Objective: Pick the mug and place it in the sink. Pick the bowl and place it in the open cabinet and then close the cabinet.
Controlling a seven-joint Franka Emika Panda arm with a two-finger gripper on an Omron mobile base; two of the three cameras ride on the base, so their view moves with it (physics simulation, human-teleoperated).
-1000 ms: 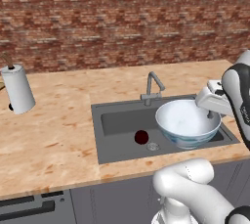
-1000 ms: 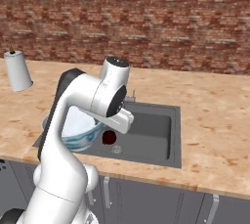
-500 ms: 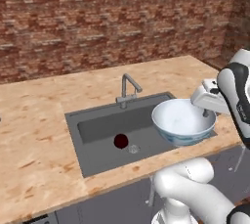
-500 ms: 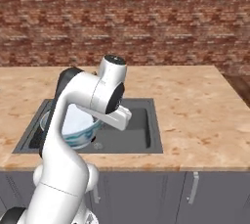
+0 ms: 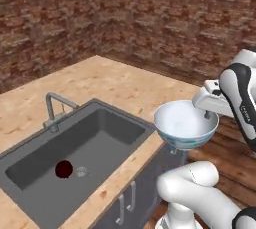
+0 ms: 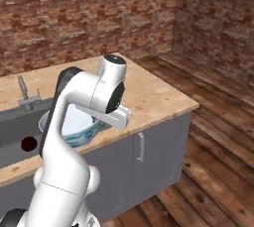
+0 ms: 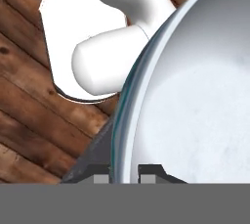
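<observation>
My gripper (image 5: 206, 114) is shut on the rim of the white bowl (image 5: 183, 124) and holds it upright in the air, past the counter's end and above the wooden floor. In the hand view the bowl's rim (image 7: 119, 135) runs between my gripper's (image 7: 124, 174) two dark tips. The bowl (image 6: 73, 128) also shows behind my arm, its blue-green outside facing the camera. The dark maroon mug (image 5: 63, 169) stands on the floor of the sink (image 5: 107, 129), beside the drain. It shows again, mug (image 6: 29, 143) in sink (image 6: 11, 122), at the left edge. The open cabinet is out of view.
A silver faucet (image 5: 53, 107) stands behind the basin. The wooden counter (image 5: 120, 85) ends at a corner on the right, with grey lower doors (image 6: 154, 146) beneath. Brown plank floor (image 6: 218, 122) stretches to the brick walls (image 5: 165, 18).
The whole picture has shifted: the base has turned right, so the sink slid left and the counter's end and floor came into view. The bowl stays in my gripper.
</observation>
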